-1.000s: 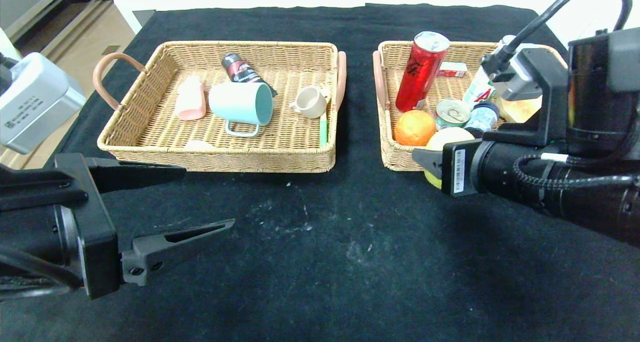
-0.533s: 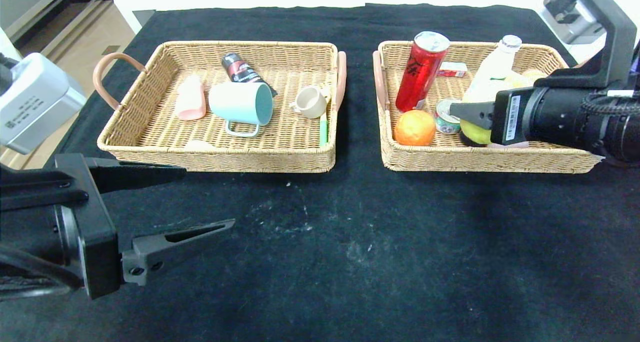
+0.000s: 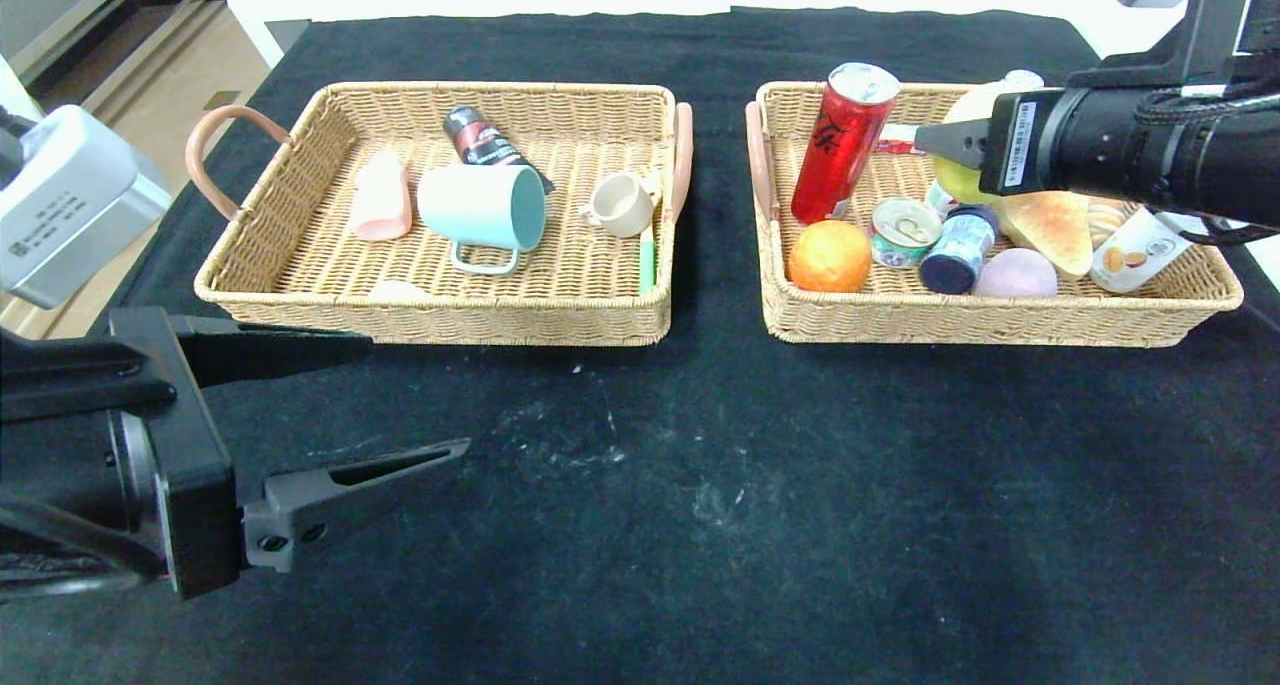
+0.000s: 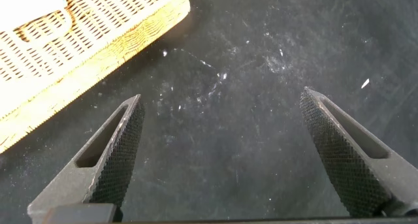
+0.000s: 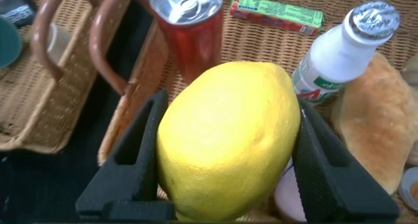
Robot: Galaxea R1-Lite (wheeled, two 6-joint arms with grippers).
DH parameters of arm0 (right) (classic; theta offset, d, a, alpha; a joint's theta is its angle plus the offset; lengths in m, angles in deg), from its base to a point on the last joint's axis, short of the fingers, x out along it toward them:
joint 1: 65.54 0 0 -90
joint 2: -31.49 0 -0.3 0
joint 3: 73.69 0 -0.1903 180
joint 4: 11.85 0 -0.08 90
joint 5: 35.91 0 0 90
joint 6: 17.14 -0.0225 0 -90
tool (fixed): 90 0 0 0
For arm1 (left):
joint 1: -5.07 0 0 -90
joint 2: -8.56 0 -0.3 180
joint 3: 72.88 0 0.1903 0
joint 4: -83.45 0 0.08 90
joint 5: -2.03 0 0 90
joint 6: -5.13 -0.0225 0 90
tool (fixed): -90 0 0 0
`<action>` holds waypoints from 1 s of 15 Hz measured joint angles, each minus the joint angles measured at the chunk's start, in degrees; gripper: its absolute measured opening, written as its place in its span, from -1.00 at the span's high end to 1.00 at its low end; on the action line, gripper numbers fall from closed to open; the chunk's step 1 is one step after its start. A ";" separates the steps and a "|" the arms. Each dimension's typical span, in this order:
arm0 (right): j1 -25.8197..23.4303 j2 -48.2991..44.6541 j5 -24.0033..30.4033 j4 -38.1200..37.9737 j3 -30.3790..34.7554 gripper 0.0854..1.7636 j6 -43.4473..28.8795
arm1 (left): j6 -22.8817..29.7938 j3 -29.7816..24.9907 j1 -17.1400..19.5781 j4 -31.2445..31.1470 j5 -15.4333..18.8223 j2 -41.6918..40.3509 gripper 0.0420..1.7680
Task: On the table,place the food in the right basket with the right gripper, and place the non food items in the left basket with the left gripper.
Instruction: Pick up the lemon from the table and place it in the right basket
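Moved deeper over right basket (image 3: 1000, 315): right gripper (image 3: 935, 150), clamped on lemon (image 5: 228, 139), beside red can (image 3: 842, 140). Well left of that basket, left gripper (image 3: 400, 405), spread wide, holding nothing.

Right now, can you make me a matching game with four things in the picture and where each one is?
Things:
1. lemon
2. blue mug
3. orange
4. left tool

Places:
A. lying on its side in the left basket
B. open above the black table
C. near front corner of the right basket
D. gripped in the right tool

Pairs: 1-D, 2-A, 3-C, 4-B
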 joint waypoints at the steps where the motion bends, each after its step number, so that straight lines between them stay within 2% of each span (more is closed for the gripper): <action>1: -0.94 1.46 0.85 0.11 -1.60 -0.31 0.05 | 0.04 0.00 0.00 0.00 0.02 0.00 -0.94; 4: -3.51 4.68 3.58 0.11 -4.49 -0.31 0.09 | 0.06 0.00 0.00 0.00 0.06 0.01 -0.94; 11: -6.79 11.14 4.08 0.15 -10.01 -0.31 0.05 | 0.01 -0.22 0.00 0.02 0.06 0.04 -0.94; 15: -7.23 12.70 4.11 0.15 -10.92 -0.34 -0.02 | 0.00 -0.27 0.00 0.00 0.09 0.04 -0.94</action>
